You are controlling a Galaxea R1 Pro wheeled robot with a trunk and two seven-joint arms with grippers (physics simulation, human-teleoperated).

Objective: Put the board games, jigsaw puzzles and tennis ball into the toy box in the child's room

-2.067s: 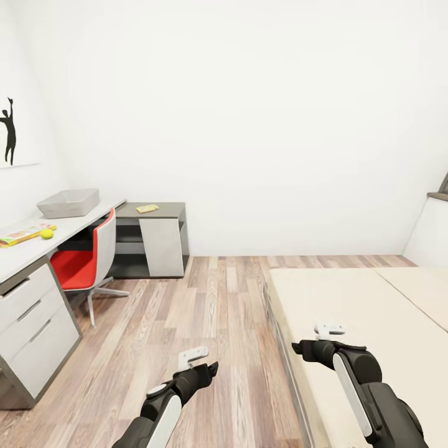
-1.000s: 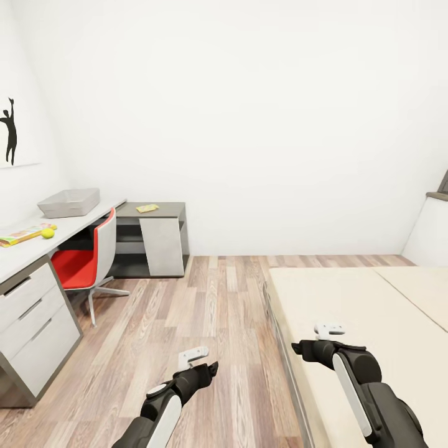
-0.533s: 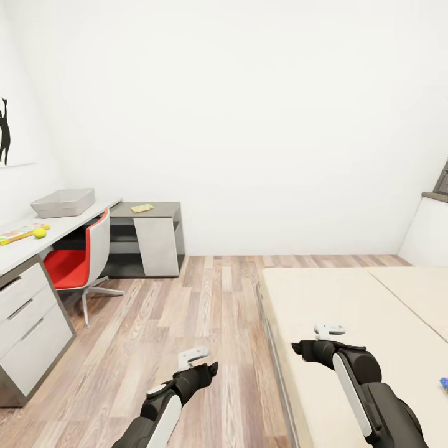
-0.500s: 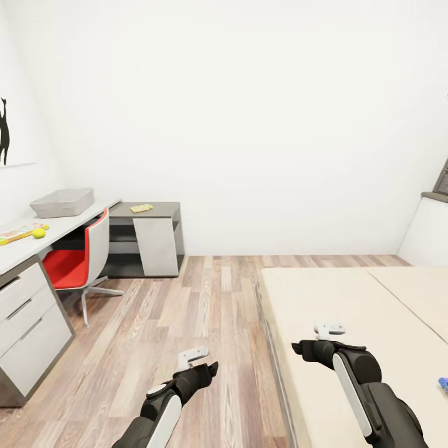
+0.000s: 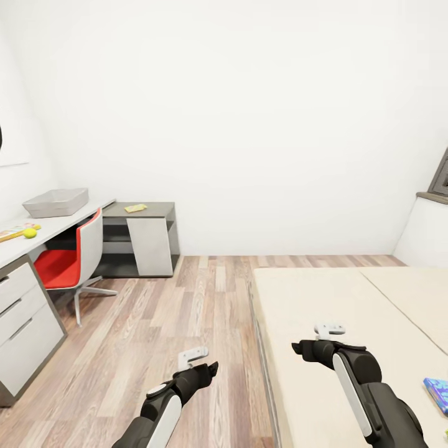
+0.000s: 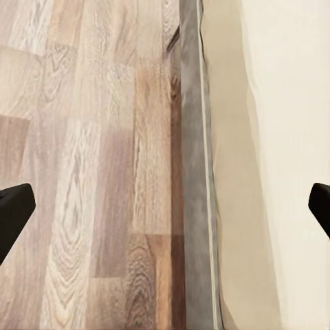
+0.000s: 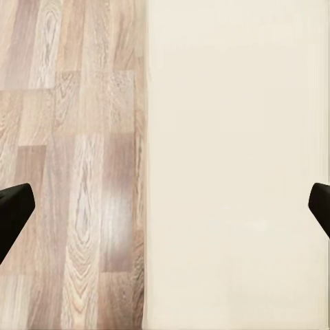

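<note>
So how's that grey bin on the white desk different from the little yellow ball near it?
The toy box is a light grey, flat-sided rectangular bin; the tennis ball is round, yellow-green and much smaller. The toy box sits farther along the table than the tennis ball. Both rest on its white top.

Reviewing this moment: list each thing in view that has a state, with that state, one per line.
toy box: on the table, contents not visible
tennis ball: on the table, outside the toy box
blue board game: flat on the bed
left claw: open, empty
right claw: open, empty
drawers: closed
</note>
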